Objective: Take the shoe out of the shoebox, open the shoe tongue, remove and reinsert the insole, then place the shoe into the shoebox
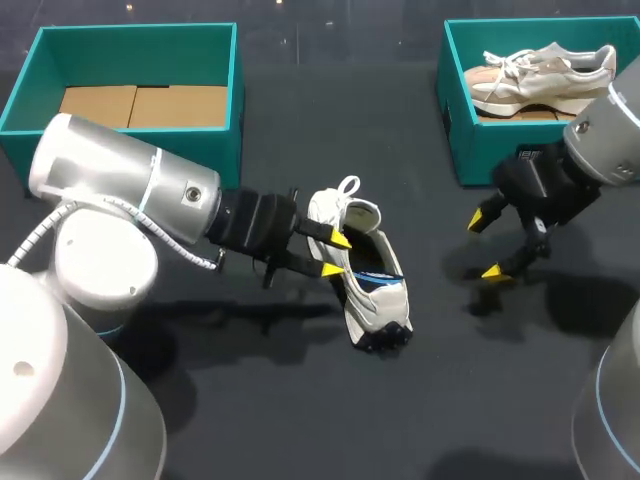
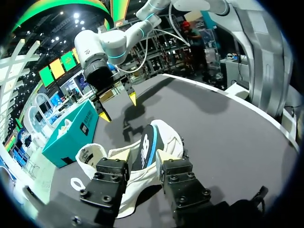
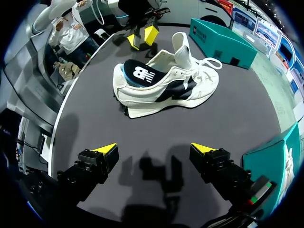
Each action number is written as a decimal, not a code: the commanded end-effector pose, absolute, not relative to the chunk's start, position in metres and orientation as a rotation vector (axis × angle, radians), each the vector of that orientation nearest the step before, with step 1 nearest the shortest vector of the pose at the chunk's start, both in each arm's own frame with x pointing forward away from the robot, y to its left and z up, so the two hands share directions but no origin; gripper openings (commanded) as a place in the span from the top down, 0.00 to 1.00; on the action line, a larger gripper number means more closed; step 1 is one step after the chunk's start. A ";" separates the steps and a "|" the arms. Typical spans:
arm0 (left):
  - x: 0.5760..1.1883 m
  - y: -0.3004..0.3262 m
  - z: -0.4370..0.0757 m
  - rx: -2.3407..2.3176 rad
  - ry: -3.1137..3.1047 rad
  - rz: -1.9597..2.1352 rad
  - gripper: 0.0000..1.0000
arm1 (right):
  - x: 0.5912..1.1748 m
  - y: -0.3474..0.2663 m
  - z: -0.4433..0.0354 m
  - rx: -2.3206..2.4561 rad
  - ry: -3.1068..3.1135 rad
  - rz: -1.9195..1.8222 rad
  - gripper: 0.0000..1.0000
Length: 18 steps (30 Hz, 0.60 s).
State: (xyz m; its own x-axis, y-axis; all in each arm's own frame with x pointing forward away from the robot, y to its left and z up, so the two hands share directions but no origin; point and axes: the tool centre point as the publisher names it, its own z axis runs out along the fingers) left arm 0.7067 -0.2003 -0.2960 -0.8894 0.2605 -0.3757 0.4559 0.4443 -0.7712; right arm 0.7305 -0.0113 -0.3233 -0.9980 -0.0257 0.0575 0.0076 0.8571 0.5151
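Dark tabletop [image 1: 300, 420] carries two teal shoeboxes, well apart; the left shoebox [image 1: 235, 110] holds brown cardboard [image 1: 140, 105]; the right shoebox [image 1: 460, 120] holds one pale shoe [image 1: 540, 75], partly hidden by its wall and my right arm; a second shoe [image 1: 375, 290] lies mid-tabletop, one dark insole [image 3: 142, 73] rising at its heel; the left tool [image 1: 336, 255] is spread open at the shoe's collar, contact hard to make out; the right tool [image 1: 485, 246] hangs open over bare tabletop.
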 end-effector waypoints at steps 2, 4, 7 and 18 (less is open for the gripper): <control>0.715 -0.181 -0.280 0.762 2.613 -1.375 0.68 | 0.726 -0.013 -0.321 0.011 -2.975 -0.822 0.00; 0.718 -0.174 -0.277 0.801 2.636 -1.356 0.68 | 0.726 -0.013 -0.321 0.011 -2.975 -0.822 0.00; 0.721 -0.164 -0.272 0.861 2.650 -1.334 0.69 | 0.726 -0.013 -0.321 0.011 -2.975 -0.822 0.00; 0.723 -0.132 -0.256 1.119 2.720 -1.153 1.00 | 0.729 -0.054 -0.312 0.042 -2.999 -0.839 0.00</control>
